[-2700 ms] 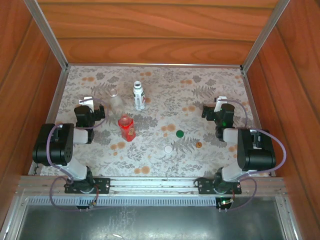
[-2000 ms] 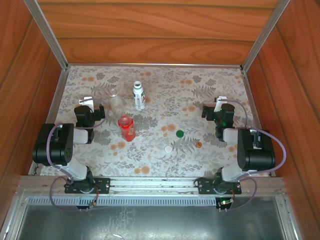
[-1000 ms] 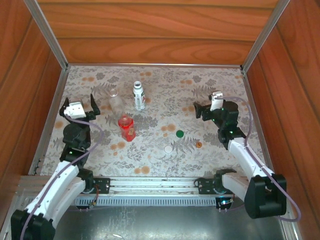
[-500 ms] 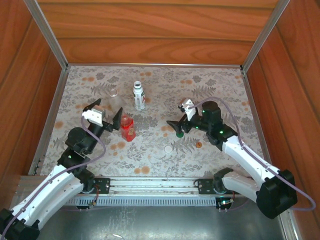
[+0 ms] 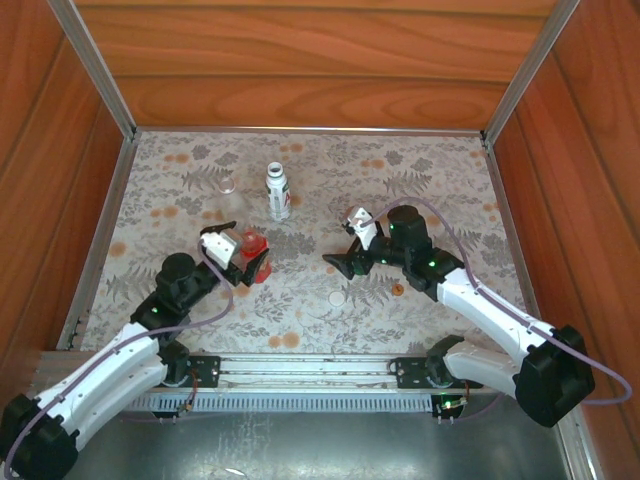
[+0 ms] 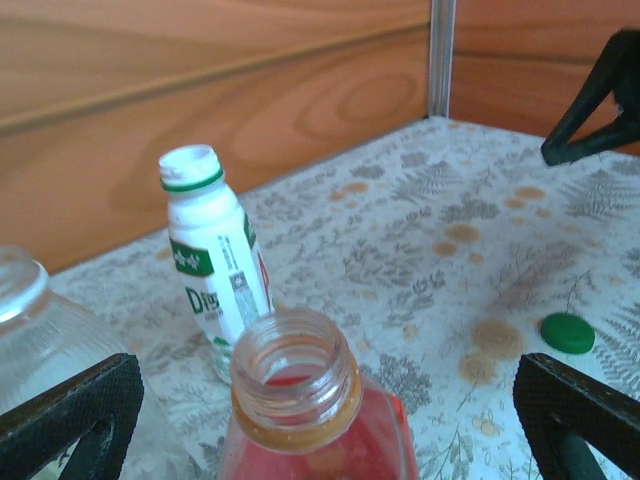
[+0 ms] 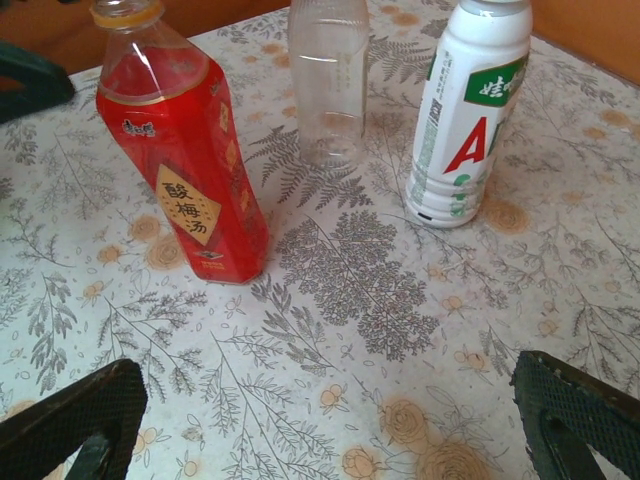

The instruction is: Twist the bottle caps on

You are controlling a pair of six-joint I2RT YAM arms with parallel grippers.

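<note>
Since the capless red bottle [image 6: 300, 400] likely needs steadying, the left tool [image 5: 243, 247] straddles it unclenched; the right tool [image 7: 325, 425] gapes too.

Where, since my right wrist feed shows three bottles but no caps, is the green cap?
Observer: The left wrist view shows the green cap lying flat on the tablecloth.
Operator: And the other two caps?
Observer: From above, the white cap and the golden-brown cap lie loose and apart on the cloth's near half.
Operator: What is the left arm doing?
Observer: The left end effector is open, with the red bottle and its uncapped neck between the fingers.
</note>
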